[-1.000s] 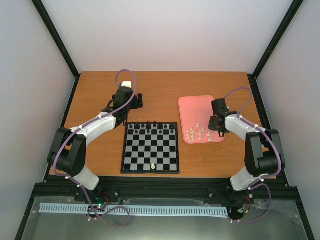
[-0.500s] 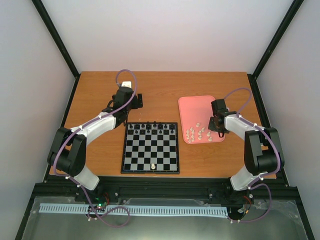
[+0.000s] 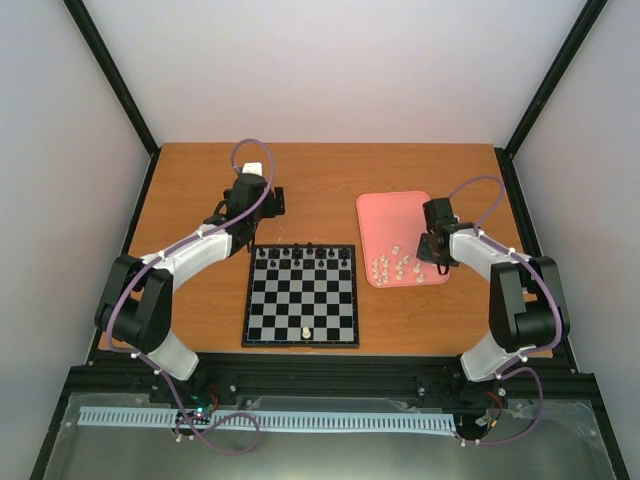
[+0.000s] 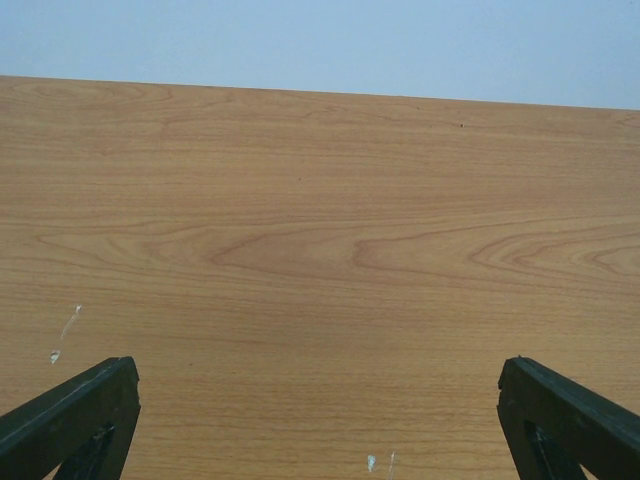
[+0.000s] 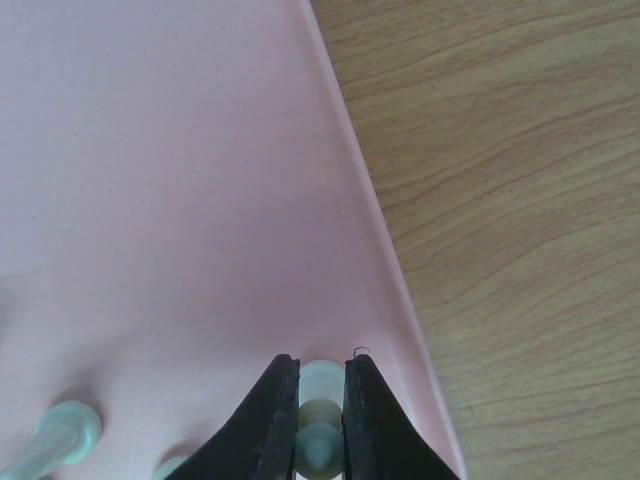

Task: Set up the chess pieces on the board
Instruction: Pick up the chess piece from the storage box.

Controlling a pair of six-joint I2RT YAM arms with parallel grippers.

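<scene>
Your right gripper (image 5: 320, 372) is pinched on one cream chess piece (image 5: 319, 445) by the pink tray's (image 3: 395, 215) right edge. The other chess pieces (image 3: 398, 268) lie loose on the tray beside it, and one stands on the board's (image 3: 300, 344) near row. Your left gripper (image 4: 318, 400) is spread wide over bare table (image 4: 320, 230), beyond the board.

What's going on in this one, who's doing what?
The right gripper is pinched on a white chess piece on the pink tray, near its right edge; the other white pieces sit clustered on the tray. The left gripper hangs open over the table beyond the board, holding nothing. On the board, black pieces line the far row and a single white piece stands on the near row.
</scene>
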